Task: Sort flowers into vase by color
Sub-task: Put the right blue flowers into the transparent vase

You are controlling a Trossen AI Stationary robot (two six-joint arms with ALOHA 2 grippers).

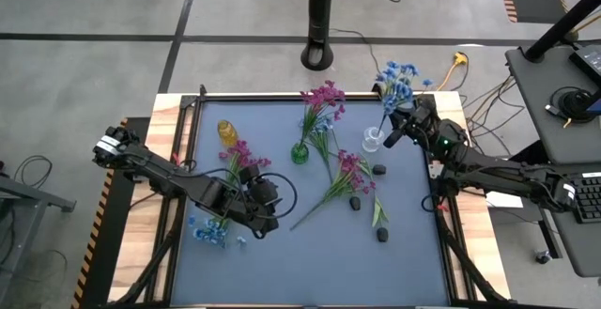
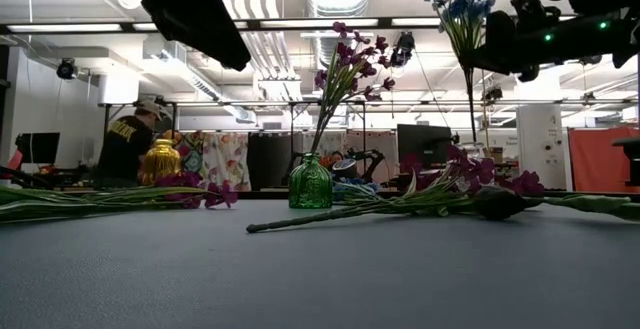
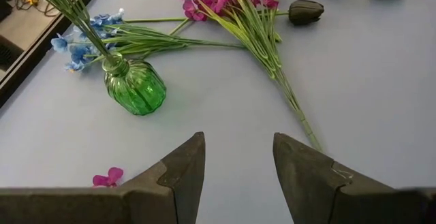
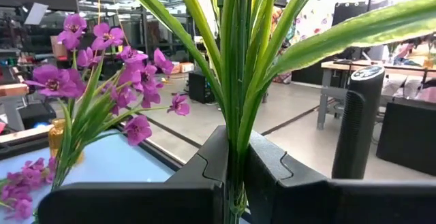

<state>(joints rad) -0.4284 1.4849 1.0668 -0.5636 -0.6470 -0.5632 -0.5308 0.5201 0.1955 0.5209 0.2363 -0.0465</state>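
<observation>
Right wrist view: right gripper (image 4: pixel 235 183) pinches the blue sprig (image 1: pixel 395 81) by its stems, above the clear vase (image 1: pixel 373 140), likely for insertion. Left gripper (image 3: pixel 238 176) spread, empty, near green vase (image 3: pixel 134 86) holding pink sprig (image 1: pixel 324 98)

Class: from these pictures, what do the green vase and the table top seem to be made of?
Green vase: probably glass, glossy and ribbed; light shines through it and highlights glint on the ridges. Table top: seemingly a matte grey-blue mat or sheet; it shows no shine, though its exact material stays unclear.
</observation>
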